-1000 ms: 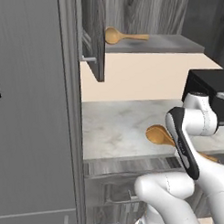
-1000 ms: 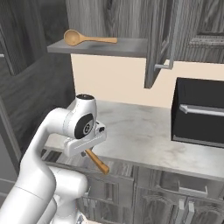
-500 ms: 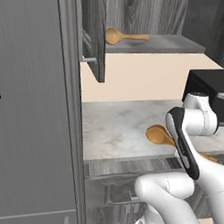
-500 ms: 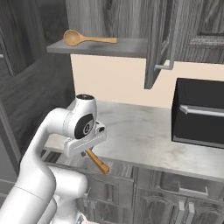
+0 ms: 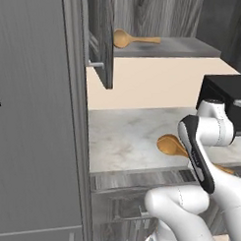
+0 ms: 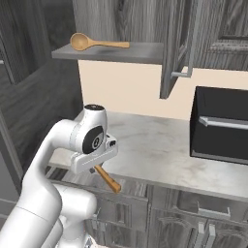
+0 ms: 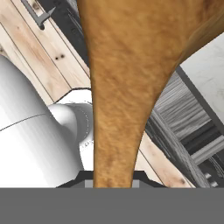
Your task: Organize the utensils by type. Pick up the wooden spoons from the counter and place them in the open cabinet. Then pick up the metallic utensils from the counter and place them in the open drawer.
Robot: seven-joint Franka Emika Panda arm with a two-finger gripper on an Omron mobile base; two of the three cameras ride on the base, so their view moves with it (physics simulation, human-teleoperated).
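I've got the gripper point(image 6: 99, 167) pinching the second wooden spoon point(image 5: 172, 145) over the table's point(image 5: 126, 142) front edge; lift high, clear the cabinet point(image 6: 111, 51) shelf lip, lay beside the first spoon point(image 6: 92, 42).

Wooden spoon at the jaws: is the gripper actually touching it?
Touching. In the hand view the wooden spoon runs down its handle straight into the gripper, jaws closed on it. In the right base view the handle juts from under the hand.
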